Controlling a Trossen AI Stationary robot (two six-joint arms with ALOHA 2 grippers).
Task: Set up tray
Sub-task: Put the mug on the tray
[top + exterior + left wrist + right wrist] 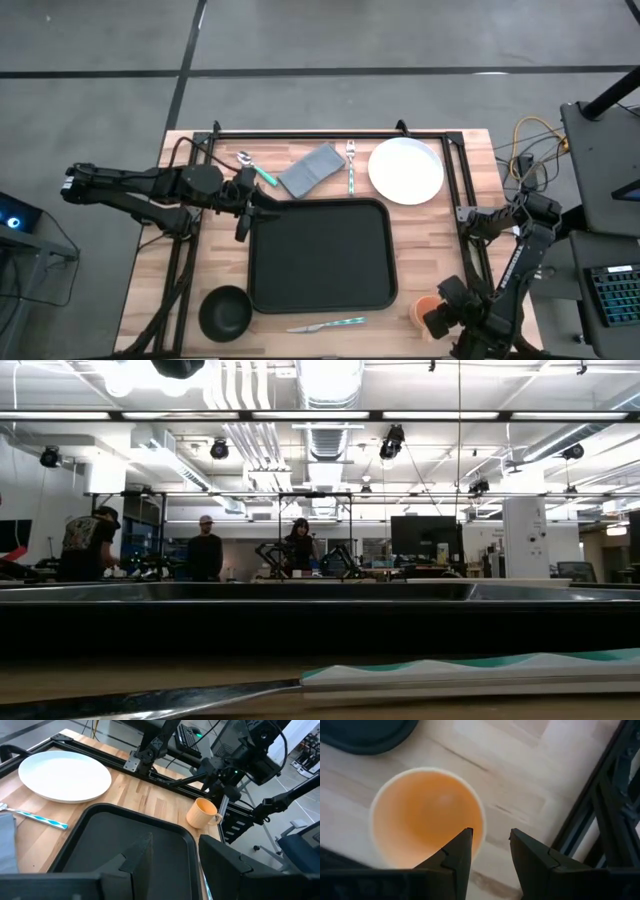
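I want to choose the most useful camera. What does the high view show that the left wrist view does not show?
Only the high view shows the black bowl, the spoon and the left gripper at the tray's corner. Only the left wrist view shows the orange cup's handle clearly. Both show the tray, the white plate, the orange cup and the right gripper at that cup.

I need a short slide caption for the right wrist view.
Right gripper straddling the rim of the orange cup beside the tray.
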